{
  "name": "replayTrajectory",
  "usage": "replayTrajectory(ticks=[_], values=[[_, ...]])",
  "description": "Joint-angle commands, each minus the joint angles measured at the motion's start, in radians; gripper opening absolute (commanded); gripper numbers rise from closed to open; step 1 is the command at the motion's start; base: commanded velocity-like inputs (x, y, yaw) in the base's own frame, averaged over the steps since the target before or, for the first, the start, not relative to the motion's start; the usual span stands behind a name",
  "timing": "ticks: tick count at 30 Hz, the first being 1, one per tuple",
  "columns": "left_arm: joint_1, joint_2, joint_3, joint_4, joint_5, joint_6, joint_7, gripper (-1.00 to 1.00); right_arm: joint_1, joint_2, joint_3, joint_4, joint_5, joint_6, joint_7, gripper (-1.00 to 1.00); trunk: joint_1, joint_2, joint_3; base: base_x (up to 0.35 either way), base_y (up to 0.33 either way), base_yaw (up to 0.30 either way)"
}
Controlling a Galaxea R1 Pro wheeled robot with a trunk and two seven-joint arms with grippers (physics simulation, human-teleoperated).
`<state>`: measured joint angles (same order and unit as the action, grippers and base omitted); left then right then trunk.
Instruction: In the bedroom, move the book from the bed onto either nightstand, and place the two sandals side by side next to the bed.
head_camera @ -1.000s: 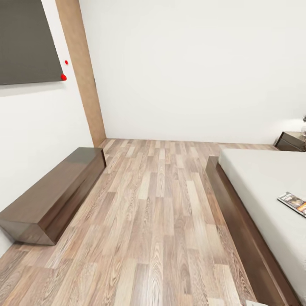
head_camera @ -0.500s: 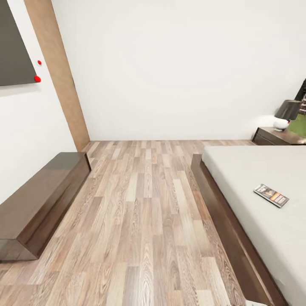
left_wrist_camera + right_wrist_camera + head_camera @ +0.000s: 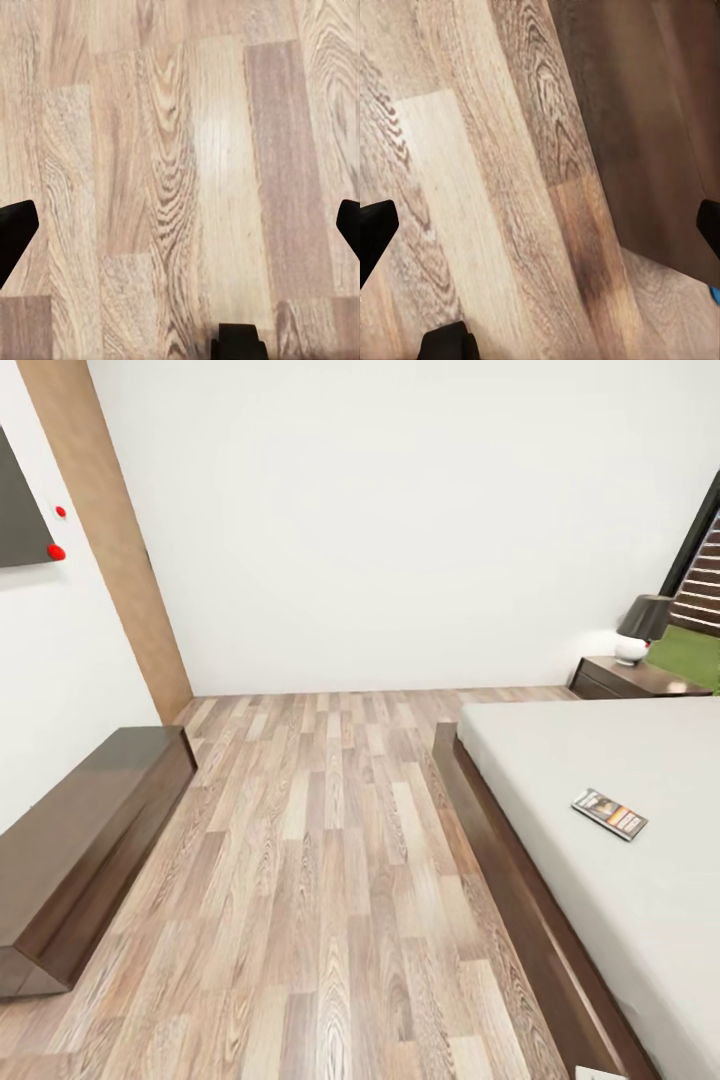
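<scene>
Book (image 3: pixel 609 813) lying flat on the pale grey bed (image 3: pixel 620 880), toward its left part in the head view, well apart from the nightstand (image 3: pixel 625 678) at the far wall. Black-shaded lamp (image 3: pixel 642 628) standing on that nightstand. Long low cabinet (image 3: pixel 75 850) along the left wall. Left gripper (image 3: pixel 180 225) spread wide over plank floor (image 3: pixel 330 880). Right gripper (image 3: pixel 540 225) likewise released, beside what is probably the dark bed frame.

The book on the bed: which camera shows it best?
The head view: the book lies flat on the bed's grey mattress, its dark cover and orange lettering plain. Both wrist views look down at the wood-plank floor instead, between open fingers.
</scene>
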<state>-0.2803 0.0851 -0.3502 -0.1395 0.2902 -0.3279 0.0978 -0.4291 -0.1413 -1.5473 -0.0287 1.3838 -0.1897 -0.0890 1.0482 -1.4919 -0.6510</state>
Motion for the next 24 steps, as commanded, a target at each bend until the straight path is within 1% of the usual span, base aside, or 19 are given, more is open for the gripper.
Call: replayTrajectory(ticks=[1, 16, 24], values=[[0.0, 0.0, -0.009, 0.0, 0.006, -0.002, 0.005, 1.0, 0.0, 0.0, -0.008, 0.001, 0.011, -0.002, -0.005, 1.0, -0.004, 0.007, 0.002, 0.0, 0.0, -0.023], [0.0, 0.001, -0.009, 0.0, 0.005, 0.002, 0.0, 1.0, 0.0, 0.004, -0.008, 0.001, 0.011, -0.002, -0.005, 1.0, -0.062, 0.112, 0.049, 0.0, 0.0, -0.007], [0.0, 0.001, -0.008, 0.0, 0.005, 0.004, -0.018, 1.0, 0.0, 0.005, -0.008, 0.001, 0.011, -0.002, -0.005, 1.0, -0.092, 0.168, 0.074, 0.0, 0.0, 0.0]])
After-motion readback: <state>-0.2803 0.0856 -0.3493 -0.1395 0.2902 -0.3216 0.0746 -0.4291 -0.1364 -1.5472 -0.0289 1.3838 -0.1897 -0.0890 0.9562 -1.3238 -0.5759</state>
